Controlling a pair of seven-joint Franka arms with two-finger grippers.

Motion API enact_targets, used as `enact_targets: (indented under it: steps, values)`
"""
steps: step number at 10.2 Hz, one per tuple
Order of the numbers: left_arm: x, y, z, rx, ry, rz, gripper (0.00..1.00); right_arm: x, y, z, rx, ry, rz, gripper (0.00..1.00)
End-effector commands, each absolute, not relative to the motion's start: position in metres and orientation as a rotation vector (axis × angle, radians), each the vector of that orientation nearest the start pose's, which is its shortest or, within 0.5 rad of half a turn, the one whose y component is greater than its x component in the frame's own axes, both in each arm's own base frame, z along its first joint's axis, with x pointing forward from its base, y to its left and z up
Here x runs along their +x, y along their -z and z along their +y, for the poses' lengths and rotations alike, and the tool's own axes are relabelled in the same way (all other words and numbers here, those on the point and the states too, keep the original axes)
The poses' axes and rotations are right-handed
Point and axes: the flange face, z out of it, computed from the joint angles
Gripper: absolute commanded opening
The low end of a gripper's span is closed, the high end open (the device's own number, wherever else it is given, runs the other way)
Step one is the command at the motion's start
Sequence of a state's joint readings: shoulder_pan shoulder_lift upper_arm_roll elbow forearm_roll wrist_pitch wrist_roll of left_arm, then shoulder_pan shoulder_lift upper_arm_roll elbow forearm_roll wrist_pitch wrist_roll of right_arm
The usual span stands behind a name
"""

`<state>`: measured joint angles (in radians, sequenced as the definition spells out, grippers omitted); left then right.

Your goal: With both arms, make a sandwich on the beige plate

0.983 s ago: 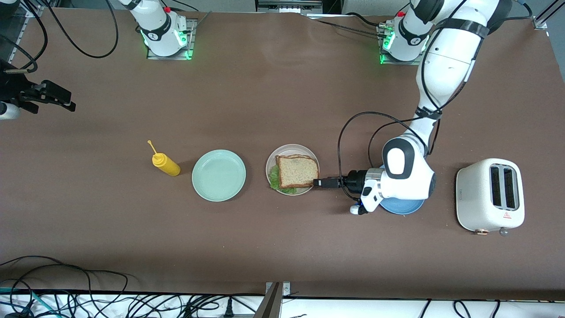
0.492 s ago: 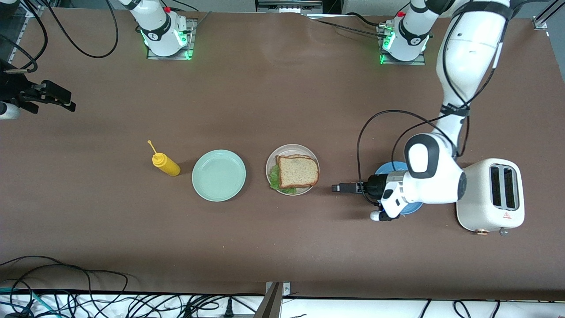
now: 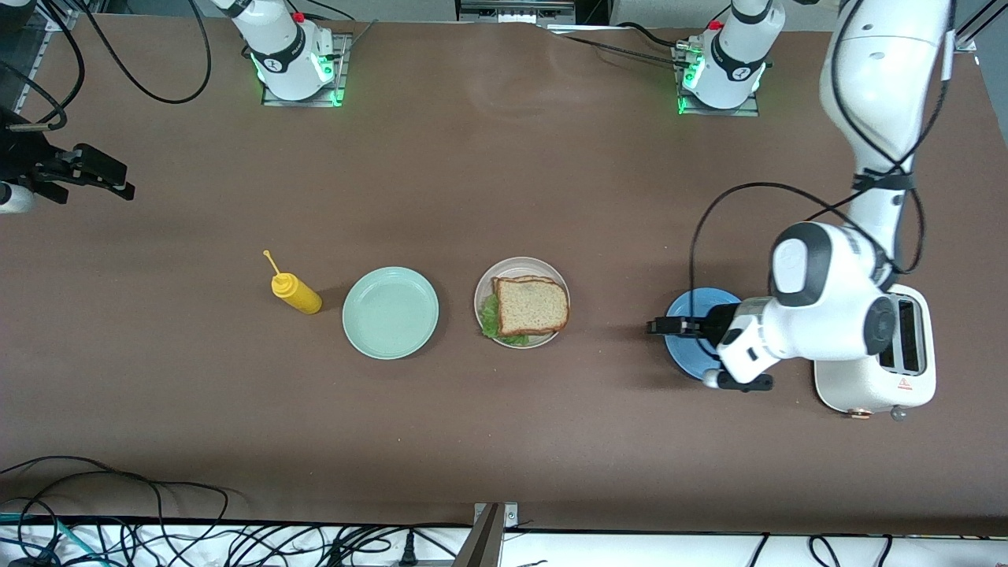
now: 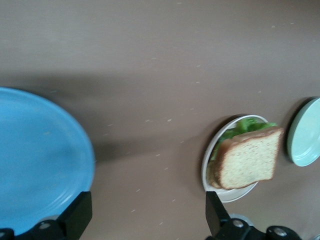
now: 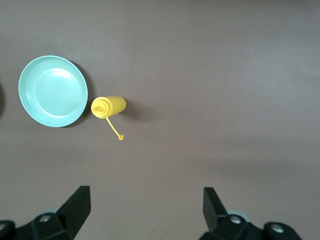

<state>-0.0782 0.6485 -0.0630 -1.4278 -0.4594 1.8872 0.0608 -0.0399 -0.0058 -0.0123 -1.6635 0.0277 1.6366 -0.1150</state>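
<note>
The sandwich [image 3: 529, 305] lies on the beige plate [image 3: 520, 267], near the middle of the brown tabletop [image 3: 504, 181]. Its top slice of speckled bread sits flat, and crinkled green lettuce sticks out from under it on the edge toward the right arm's end of the tabletop and on the edge nearer the front camera. In the left wrist view the same sandwich [image 4: 247, 157] shows with a second slice under the lettuce, the top slice reaching past the beige plate's rim on one side.

Taking the beige plate as the landmark: a mint-green plate [image 3: 390, 313] sits just beside it toward the right arm's end, and a yellow squeeze bottle [image 3: 294, 291] lies tipped on the tabletop past that plate. Toward the left arm's end, well apart from the beige plate, sits a blue plate [image 3: 693, 309], and past that a white toaster [image 3: 874, 382].

The left gripper [image 3: 657, 326] hangs over the edge of the blue plate that faces the beige plate, its jaws spread wide with nothing between them. The right gripper [image 3: 106, 175] waits over the bare tabletop at the right arm's end, well apart from the beige plate, jaws likewise spread and holding nothing.
</note>
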Motion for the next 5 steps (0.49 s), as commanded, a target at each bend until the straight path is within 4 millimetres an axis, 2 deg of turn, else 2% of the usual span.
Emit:
enact_targets:
  steps: [1,3,5]
  values:
    - [0.685,-0.334,-0.092,-3.460,-0.375,0.060,1.00,0.553,-0.592,-0.021,-3.124,-0.008,-0.094,1.00]
    - [0.684,-0.350,-0.078,-3.291,-0.311,0.168,1.00,0.551,-0.594,-0.015,-3.126,-0.011,-0.104,1.00]
    - [0.684,-0.364,-0.060,-3.200,-0.262,0.196,1.00,0.552,-0.594,-0.010,-3.127,-0.011,-0.075,1.00]
